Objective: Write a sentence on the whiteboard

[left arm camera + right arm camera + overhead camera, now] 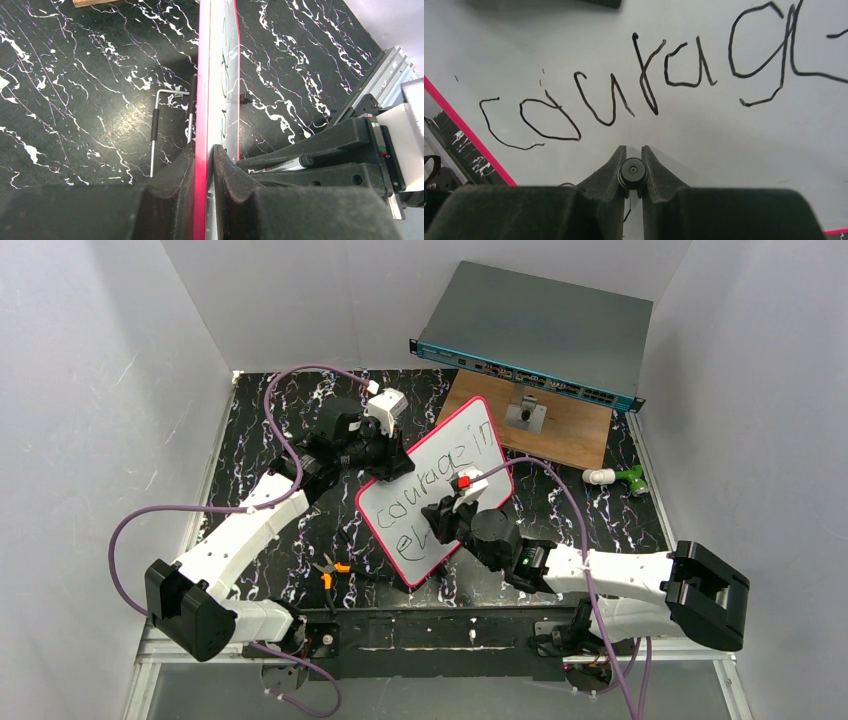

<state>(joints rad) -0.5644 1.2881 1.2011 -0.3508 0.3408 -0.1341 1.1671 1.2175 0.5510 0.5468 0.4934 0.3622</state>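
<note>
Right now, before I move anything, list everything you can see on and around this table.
whiteboard: one, white with pink frame, mid-table
sentence: one, black, on the whiteboard
marker: one, dark, in the right claw
network switch: one, grey-teal, far right
wooden board: one, brown, before the switch
metal bracket: one, silver, on the wooden board
pliers: one, orange-handled, near side
bent metal rod: one, silver-black, beside the whiteboard
white-green object: one, right edge
table: one, black marbled
left claw: one, black, shut on the whiteboard's edge
right claw: one, black, shut on the marker
</note>
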